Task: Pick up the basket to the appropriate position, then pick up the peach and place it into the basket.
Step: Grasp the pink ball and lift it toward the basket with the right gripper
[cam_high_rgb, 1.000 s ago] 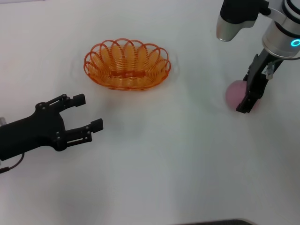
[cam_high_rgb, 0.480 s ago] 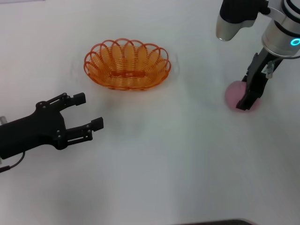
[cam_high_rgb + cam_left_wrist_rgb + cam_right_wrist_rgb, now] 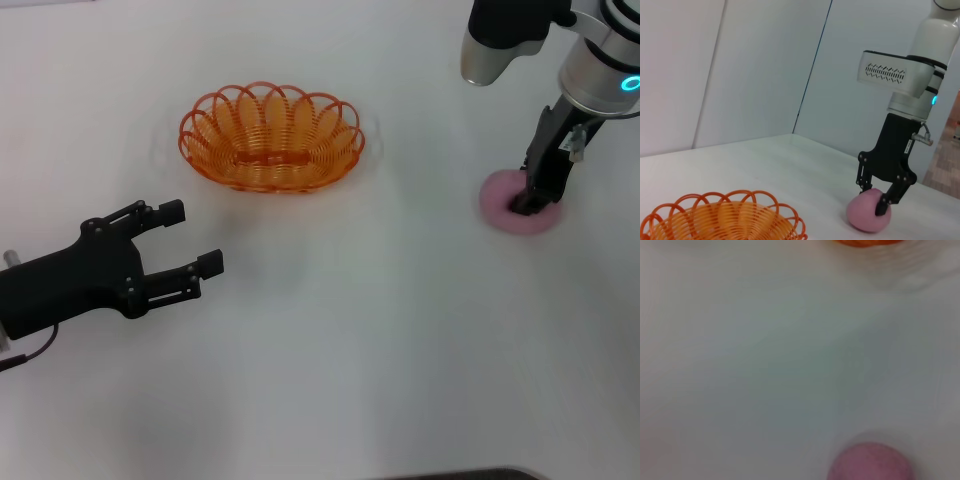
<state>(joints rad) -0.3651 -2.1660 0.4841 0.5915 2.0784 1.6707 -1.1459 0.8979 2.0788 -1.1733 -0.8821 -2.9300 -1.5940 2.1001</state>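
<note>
Straddling the peach, right gripper fingers.

light: bright, even; shadows: faint; right wrist view: soft blur throughout; head view: sharp, no glare

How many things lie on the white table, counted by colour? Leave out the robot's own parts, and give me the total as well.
Orange: 1, the oval orange wire basket, empty.
Pink: 1, the round soft pink peach, with the right end effector down on it.
Total: 2, on the white table.
The left end effector is open, near neither.
</note>
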